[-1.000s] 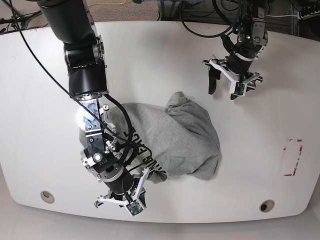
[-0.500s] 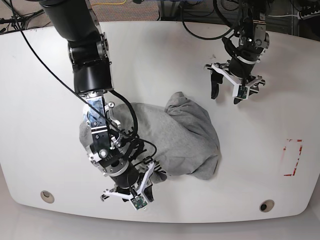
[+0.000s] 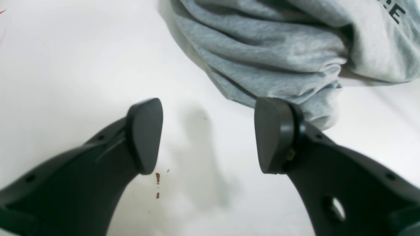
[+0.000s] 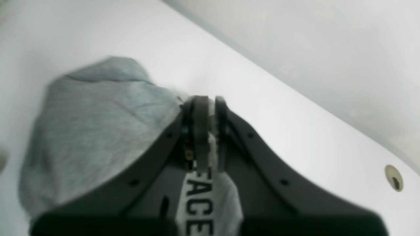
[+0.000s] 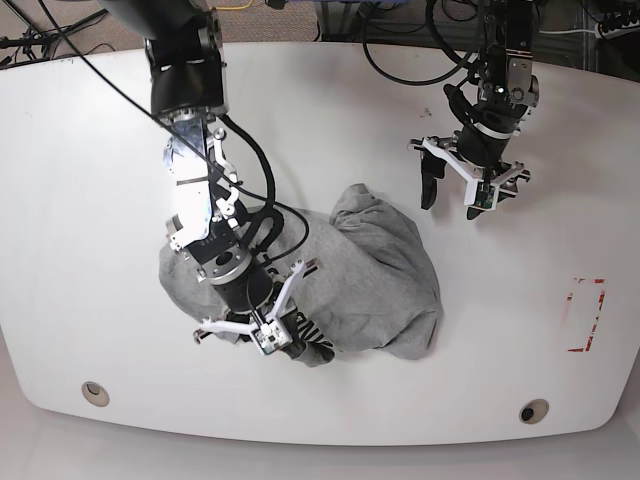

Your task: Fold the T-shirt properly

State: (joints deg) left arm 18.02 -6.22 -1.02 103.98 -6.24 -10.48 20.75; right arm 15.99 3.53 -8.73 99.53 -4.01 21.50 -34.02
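A: At the near edge of the T-shirt (image 5: pixel 350 275), the right gripper (image 4: pixel 206 108) has its jaws almost together but empty, above the grey cloth; the printed letters "FACE" run down between them in the wrist view. So it does not hold the shirt.

B: And the other one?

A: The left gripper (image 5: pixel 462 190) hangs beyond the shirt's far end, jaws wide apart with nothing between them. In its own camera one black pad (image 3: pixel 274 134) sits just beside a bunched, wrinkled corner of the shirt, and I cannot tell if it touches.

B: Where does the shirt lie?

A: In a rumpled heap around the middle of the white table (image 5: pixel 90 150), not spread flat. Most of the print is buried in the folds.

B: How would you do this step well?

A: My judgement: the shirt needs flattening before any fold. The right gripper should lift its edge gently and draw it away from the heap, low over the table, so the cloth unrolls rather than drags in a lump. The left gripper should take a single layer at the far corner, not the whole bundle, and the two should pull apart evenly.

B: Any containers near the shirt?

A: None that I can see. Past the shirt's right side there is only a red outline (image 5: pixel 585 315) marked on the table.
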